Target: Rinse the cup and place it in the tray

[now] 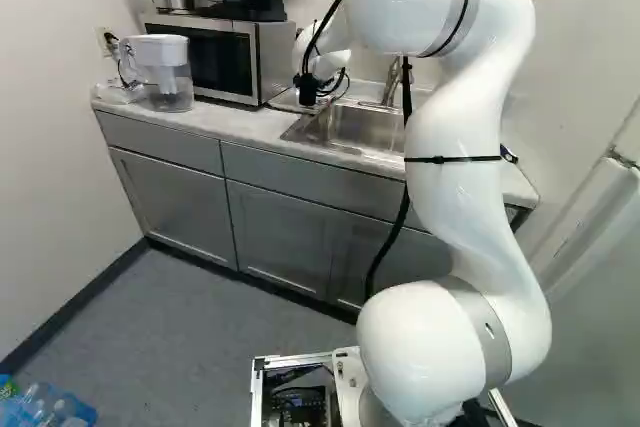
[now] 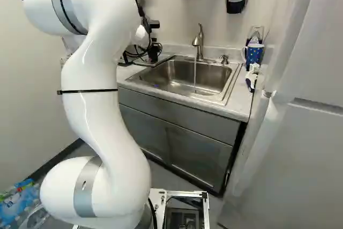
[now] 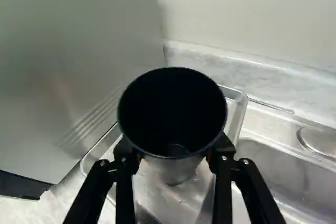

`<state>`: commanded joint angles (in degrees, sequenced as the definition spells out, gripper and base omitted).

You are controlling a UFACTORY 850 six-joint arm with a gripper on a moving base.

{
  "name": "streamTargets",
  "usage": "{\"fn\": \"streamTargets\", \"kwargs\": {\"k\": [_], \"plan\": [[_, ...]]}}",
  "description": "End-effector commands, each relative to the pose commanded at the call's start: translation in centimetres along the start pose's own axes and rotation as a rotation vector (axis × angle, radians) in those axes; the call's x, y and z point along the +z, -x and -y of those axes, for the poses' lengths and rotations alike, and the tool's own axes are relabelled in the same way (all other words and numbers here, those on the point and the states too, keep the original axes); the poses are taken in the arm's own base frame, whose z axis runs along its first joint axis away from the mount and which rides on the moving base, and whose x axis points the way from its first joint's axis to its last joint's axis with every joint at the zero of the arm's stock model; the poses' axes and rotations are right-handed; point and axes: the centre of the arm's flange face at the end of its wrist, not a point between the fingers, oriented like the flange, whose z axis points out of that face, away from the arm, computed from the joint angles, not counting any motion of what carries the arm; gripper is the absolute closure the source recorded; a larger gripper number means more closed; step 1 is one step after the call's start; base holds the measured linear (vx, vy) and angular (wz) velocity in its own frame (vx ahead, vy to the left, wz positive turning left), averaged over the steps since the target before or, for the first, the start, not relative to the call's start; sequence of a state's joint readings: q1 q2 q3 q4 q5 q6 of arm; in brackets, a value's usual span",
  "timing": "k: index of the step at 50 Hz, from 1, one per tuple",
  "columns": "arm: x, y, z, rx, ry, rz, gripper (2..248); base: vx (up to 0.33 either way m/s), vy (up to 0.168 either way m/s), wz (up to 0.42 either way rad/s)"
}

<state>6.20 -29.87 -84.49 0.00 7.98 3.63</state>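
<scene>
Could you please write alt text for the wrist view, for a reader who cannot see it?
Gripper clamping a dark-lined cup over a metal tray, the cup's open mouth facing the camera. The tray sits between the side of the microwave and the stainless-steel sink.

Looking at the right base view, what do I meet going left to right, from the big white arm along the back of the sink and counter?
White arm → faucet → small metal fitting → blue cup.
</scene>
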Motion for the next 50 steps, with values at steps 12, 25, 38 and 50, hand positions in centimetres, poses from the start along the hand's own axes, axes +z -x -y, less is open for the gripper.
{"fn": "streamTargets", "kwargs": {"k": [12,25,38,50], "plan": [[0.0,0.0,0.0,0.000,0.000,0.000,58,0.000,0.000,0.000],[-0.3,-0.4,0.0,0.000,0.000,-0.007,3,0.000,0.000,0.000],[-1.2,-1.6,0.1,0.000,-0.002,-0.029,3,0.000,0.000,0.000],[-2.0,-2.8,0.2,0.000,-0.003,-0.051,3,0.000,0.000,0.000]]}}
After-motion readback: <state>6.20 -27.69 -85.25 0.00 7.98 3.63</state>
